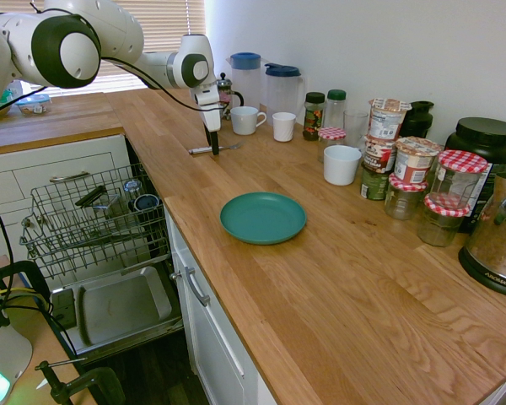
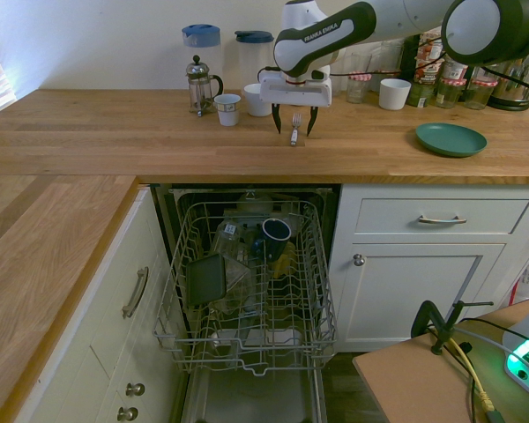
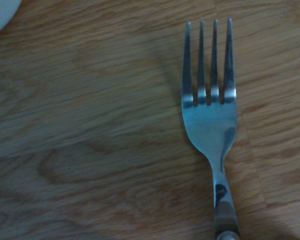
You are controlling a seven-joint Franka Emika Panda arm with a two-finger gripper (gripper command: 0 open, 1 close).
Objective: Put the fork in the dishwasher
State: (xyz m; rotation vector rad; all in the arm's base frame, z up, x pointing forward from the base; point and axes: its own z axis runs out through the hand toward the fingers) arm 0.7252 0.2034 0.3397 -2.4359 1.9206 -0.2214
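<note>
The pincer [image 2: 295,122] is observed at the upper centre of the second exterior view, pointed down, its two fingers spread wide with nothing gripped. The fork [image 2: 295,129] is seen between the spread fingertips, laid on the wooden counter [image 2: 203,145]; four tines and a silver neck are shown in the wrist view.

The dishwasher [image 2: 249,282] is found below the counter, at the lower centre of the second exterior view and the lower left of the first. Its grey wire rack [image 1: 67,221] is pulled out and its door [image 1: 122,308] lowered. A dark cup [image 2: 276,233] and a dark tray [image 2: 205,279] are held in the rack.

A green plate [image 1: 262,218] is noted at the centre of the first exterior view, on the counter. White mugs and a French press [image 2: 199,86] are placed near the pincer. Stacked jars [image 1: 402,196] are recorded at the right of the first exterior view, beside a kettle [image 1: 496,240].
</note>
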